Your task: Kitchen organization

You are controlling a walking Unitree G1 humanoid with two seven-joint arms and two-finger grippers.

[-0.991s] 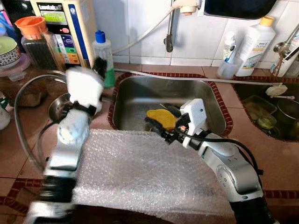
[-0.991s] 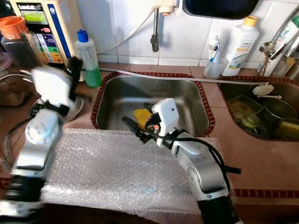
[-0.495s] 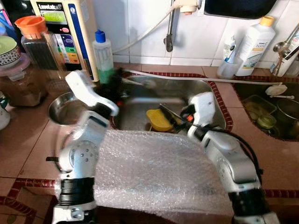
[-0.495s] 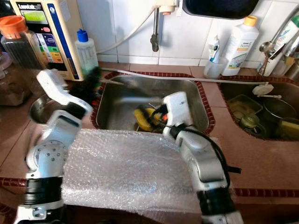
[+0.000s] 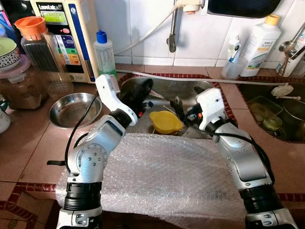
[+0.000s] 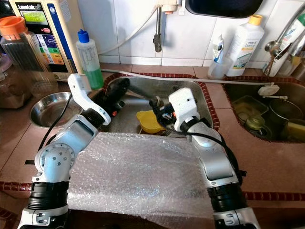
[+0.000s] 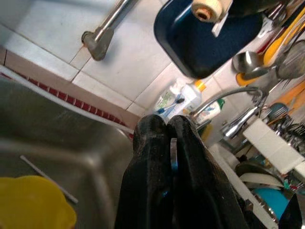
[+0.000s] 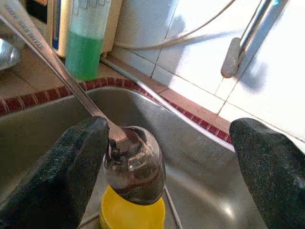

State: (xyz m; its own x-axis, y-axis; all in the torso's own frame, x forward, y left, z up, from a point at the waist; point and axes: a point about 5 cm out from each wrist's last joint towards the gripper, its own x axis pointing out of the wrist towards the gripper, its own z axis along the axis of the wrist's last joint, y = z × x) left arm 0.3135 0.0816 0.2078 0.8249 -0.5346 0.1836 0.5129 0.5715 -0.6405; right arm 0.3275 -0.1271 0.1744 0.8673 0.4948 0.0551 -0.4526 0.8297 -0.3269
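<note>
A metal spoon (image 8: pixel 136 167) hangs over the steel sink (image 5: pixel 217 102). My left gripper (image 5: pixel 144 89) is shut on its thin handle, which shows as a sliver between the black fingers (image 7: pixel 157 143). The spoon's bowl rests against one finger (image 8: pixel 71 176) of my right gripper (image 5: pixel 180 106). That gripper stands open around the bowl, just right of a yellow cup (image 5: pixel 165 122) on the sink floor. Both grippers face each other above the sink.
Bubble wrap (image 5: pixel 152 171) covers the counter in front of the sink. At the left are a steel bowl (image 5: pixel 74 109), a green soap bottle (image 5: pixel 105 52), a water purifier (image 5: pixel 66 33) and an orange-lidded jar (image 5: pixel 40 47). A second sink (image 5: pixel 276 114) with dishes lies to the right.
My left arm has swung from over the counter's left side to above the sink. My right gripper moved farther to the yellow cup's right, facing the left gripper.
</note>
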